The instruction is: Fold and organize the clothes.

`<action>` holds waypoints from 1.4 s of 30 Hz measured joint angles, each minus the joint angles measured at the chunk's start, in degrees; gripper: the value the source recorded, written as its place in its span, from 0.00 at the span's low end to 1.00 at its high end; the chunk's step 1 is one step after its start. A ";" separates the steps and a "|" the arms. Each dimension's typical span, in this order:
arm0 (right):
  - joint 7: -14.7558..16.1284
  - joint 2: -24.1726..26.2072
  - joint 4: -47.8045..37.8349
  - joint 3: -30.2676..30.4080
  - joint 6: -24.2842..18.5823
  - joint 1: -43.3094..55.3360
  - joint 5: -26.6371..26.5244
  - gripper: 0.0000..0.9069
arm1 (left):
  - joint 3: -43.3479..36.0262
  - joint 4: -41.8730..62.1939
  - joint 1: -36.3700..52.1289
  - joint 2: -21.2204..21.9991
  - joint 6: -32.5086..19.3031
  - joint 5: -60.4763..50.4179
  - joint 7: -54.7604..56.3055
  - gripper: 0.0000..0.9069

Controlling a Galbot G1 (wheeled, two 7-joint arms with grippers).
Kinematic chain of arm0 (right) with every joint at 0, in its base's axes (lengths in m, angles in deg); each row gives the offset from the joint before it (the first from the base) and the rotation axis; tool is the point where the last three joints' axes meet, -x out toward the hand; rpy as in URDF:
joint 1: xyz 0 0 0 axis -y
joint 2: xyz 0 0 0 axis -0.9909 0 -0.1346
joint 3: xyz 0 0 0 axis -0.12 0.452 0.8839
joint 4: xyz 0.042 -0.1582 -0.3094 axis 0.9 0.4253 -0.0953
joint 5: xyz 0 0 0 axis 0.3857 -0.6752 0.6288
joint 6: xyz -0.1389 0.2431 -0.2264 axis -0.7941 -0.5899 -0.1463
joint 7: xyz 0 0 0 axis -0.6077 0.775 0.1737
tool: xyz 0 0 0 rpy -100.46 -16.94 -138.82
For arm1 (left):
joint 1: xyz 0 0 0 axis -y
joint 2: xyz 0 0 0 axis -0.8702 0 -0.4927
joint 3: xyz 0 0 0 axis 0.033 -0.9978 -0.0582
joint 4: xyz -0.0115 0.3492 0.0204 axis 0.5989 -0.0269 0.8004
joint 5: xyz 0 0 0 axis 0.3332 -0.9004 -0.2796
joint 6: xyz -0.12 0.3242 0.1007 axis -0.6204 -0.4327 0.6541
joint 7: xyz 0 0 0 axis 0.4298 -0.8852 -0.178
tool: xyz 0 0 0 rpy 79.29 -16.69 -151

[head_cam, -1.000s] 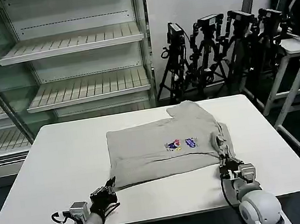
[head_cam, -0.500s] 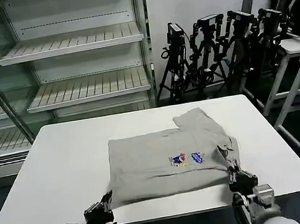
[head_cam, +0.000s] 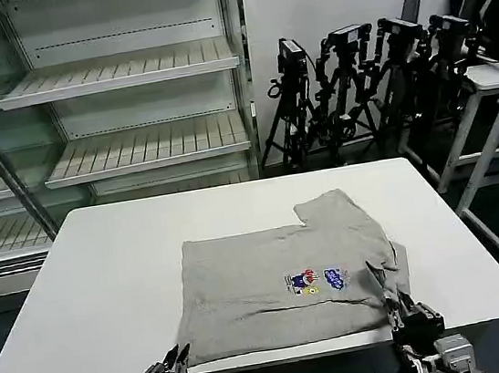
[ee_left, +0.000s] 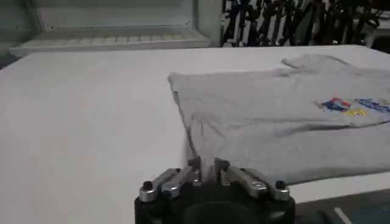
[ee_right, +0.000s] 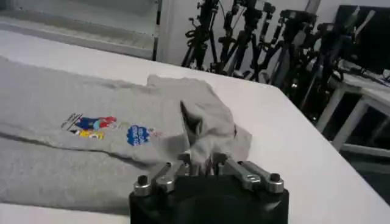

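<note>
1. Head view: grey T-shirt lies on the white counter, hem at the near edge. Left gripper and right gripper each let go of a near corner.
2. Left wrist view: left gripper open at the hem.
3. Right wrist view: right gripper open at bunched cloth by the sleeve.

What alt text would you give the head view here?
A light grey T-shirt with a small multicolour chest print lies on a white table. The left gripper and right gripper are open at its near edge at the table's front.
</note>
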 measured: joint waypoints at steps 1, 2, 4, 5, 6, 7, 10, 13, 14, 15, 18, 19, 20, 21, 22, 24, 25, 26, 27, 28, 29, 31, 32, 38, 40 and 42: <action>-0.08 0.13 0.35 -0.31 0.09 0.14 -0.16 1.00 | 0.18 -0.32 -0.15 -0.11 0.10 0.06 0.00 1.00; -0.21 0.34 0.69 -0.73 0.22 0.43 -0.42 1.00 | 0.35 -0.69 -0.26 -0.24 0.16 0.18 0.00 1.00; -0.40 0.58 1.07 -1.25 0.32 1.15 -0.89 1.00 | 0.82 -1.57 -0.34 -0.54 0.22 0.49 -0.05 1.00; -0.48 0.68 1.10 -1.39 0.37 1.66 -1.15 1.00 | 1.12 -2.07 -0.33 -0.66 0.26 0.69 -0.05 1.00; -0.63 0.87 1.04 -1.46 0.43 2.48 -1.54 1.00 | 1.41 -2.70 -0.27 -0.72 0.28 0.84 -0.02 1.00; -0.79 1.01 0.71 -1.48 0.47 3.49 -1.89 1.00 | 1.65 -3.23 -0.16 -0.70 0.30 1.06 0.02 1.00; -1.38 1.23 -1.56 -0.84 0.61 7.69 -3.26 1.00 | 1.97 -4.08 1.29 -0.85 0.44 2.26 0.41 1.00; -1.90 1.33 -5.09 0.37 0.68 12.85 -4.57 1.00 | 2.04 -3.56 4.33 -1.72 0.51 4.12 0.67 1.00; -2.08 1.32 -6.37 0.83 0.71 14.55 -5.07 1.00 | 1.94 -3.03 5.62 -2.08 0.55 5.01 0.86 1.00; -2.26 1.24 -7.84 1.38 0.73 16.37 -5.64 1.00 | 1.78 -2.47 6.92 -2.47 0.55 5.68 1.02 1.00; -2.81 1.00 -12.97 3.40 0.81 22.50 -7.39 1.00 | 0.84 0.17 11.73 -3.31 0.60 7.56 1.79 1.00; -2.93 0.93 -14.84 4.21 0.83 24.82 -7.97 1.00 | 0.40 1.36 13.47 -3.43 0.62 8.04 2.18 1.00; -2.97 0.84 -16.54 4.96 0.83 26.83 -8.36 1.00 | -0.16 2.75 15.45 -3.49 0.63 8.64 2.59 1.00; -2.97 0.71 -18.25 5.82 0.84 28.88 -8.71 1.00 | -0.76 4.09 17.23 -3.56 0.64 9.13 2.94 1.00; -2.98 0.59 -20.12 6.81 0.84 31.16 -9.08 1.00 | -1.42 5.70 19.27 -3.66 0.64 9.54 3.21 1.00; -2.98 0.34 -23.49 8.57 0.84 35.05 -9.52 1.00 | -2.80 8.64 22.88 -3.81 0.67 10.03 3.81 1.00; -2.95 0.20 -25.33 9.54 0.84 37.11 -9.72 1.00 | -3.64 10.25 24.93 -3.81 0.67 10.25 4.08 1.00; -2.96 0.06 -26.98 10.38 0.84 38.90 -9.86 1.00 | -4.38 11.70 26.70 -3.80 0.67 10.44 4.39 1.00; -2.97 -0.16 -28.63 11.24 0.84 40.64 -9.94 1.00 | -5.16 13.11 28.46 -3.74 0.68 10.62 4.75 1.00; -2.96 -0.43 -30.41 12.15 0.84 42.49 -10.02 1.00 | -6.08 14.72 30.50 -3.69 0.69 10.82 5.00 1.00; -2.93 -0.65 -32.26 13.05 0.82 44.37 -10.10 1.00 | -6.88 16.14 32.25 -3.63 0.69 10.93 5.25 1.00; -2.77 -1.18 -35.74 14.65 0.81 47.68 -10.15 1.00 | -8.67 19.11 35.92 -3.36 0.70 11.17 5.62 1.00; -2.63 -1.48 -37.63 15.51 0.81 49.49 -10.15 1.00 | -9.44 20.56 37.53 -3.21 0.70 11.27 5.81 1.00; -1.78 -3.07 -47.77 19.60 0.81 58.27 -9.70 1.00 | -14.19 29.30 46.48 -1.87 0.76 11.85 6.65 1.00; -1.49 -3.63 -50.99 20.62 0.81 60.86 -9.46 1.00 | -15.51 31.94 48.97 -1.37 0.78 12.01 6.93 1.00; -1.25 -4.21 -54.04 21.38 0.81 63.11 -9.14 1.00 | -16.65 34.46 51.19 -0.83 0.79 12.09 7.20 1.00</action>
